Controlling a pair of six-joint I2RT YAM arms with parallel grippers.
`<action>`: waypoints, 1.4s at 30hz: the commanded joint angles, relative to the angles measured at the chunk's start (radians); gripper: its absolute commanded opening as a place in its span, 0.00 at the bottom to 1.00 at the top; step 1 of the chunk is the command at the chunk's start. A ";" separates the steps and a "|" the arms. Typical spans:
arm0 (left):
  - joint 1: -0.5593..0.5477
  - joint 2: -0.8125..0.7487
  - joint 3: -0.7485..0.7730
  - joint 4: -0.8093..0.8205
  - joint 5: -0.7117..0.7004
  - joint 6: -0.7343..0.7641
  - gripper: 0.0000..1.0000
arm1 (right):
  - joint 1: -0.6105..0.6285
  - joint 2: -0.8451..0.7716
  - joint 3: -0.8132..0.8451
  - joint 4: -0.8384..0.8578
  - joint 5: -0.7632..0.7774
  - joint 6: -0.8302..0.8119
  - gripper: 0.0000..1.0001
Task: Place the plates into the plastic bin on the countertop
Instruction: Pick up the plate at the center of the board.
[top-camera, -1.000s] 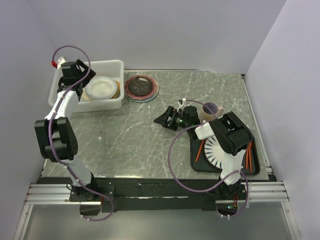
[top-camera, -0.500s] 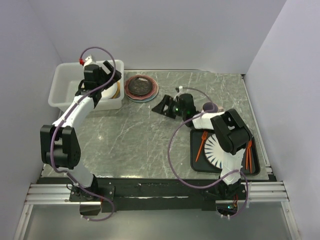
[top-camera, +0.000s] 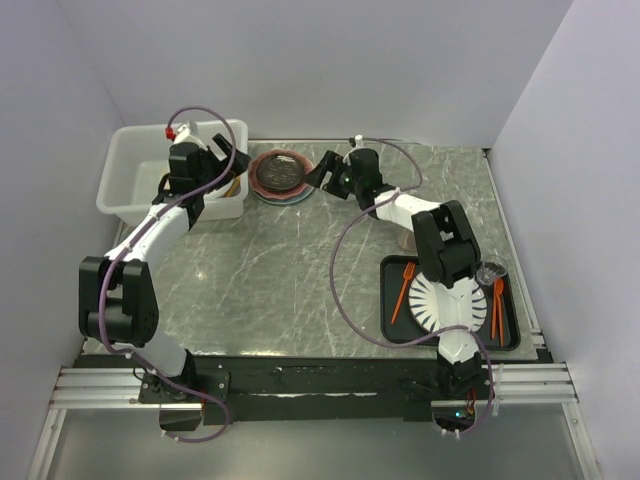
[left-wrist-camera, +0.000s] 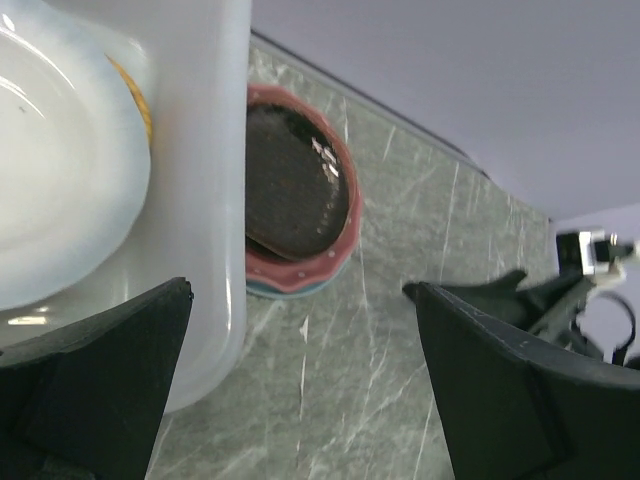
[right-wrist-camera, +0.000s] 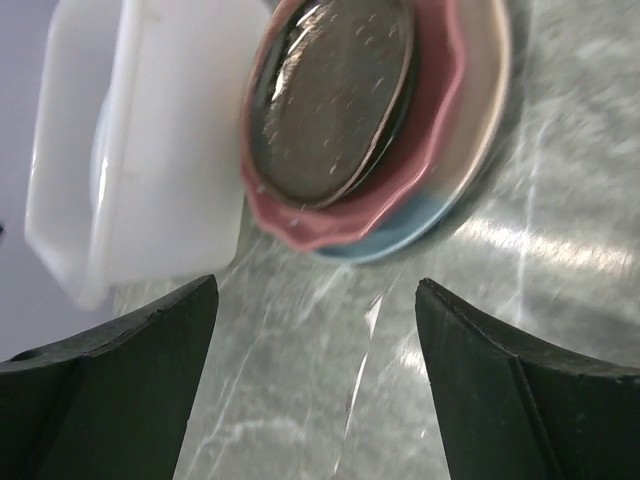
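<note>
White plate (left-wrist-camera: 60, 170) in the plastic bin (top-camera: 130, 165); pink-rimmed brown plate (top-camera: 282, 174) waits on the worktop (top-camera: 300, 260), left hand (left-wrist-camera: 300, 290) and right hand (right-wrist-camera: 315, 290) both spread, empty.

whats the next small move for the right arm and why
Probably ease the right gripper forward and down so its jaws straddle the rim of the plate stack. The jaws are open and empty, just short of the stack, which sits on the countertop beside the bin, not in it.
</note>
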 joint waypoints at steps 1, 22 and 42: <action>-0.023 -0.044 -0.055 0.125 0.095 0.001 0.99 | -0.012 0.052 0.187 -0.128 0.052 -0.007 0.85; -0.050 -0.015 -0.058 0.153 0.153 0.020 0.99 | -0.004 0.365 0.689 -0.351 0.034 0.004 0.65; -0.050 0.007 -0.072 0.170 0.189 0.023 0.99 | 0.022 0.491 0.822 -0.380 0.015 0.042 0.61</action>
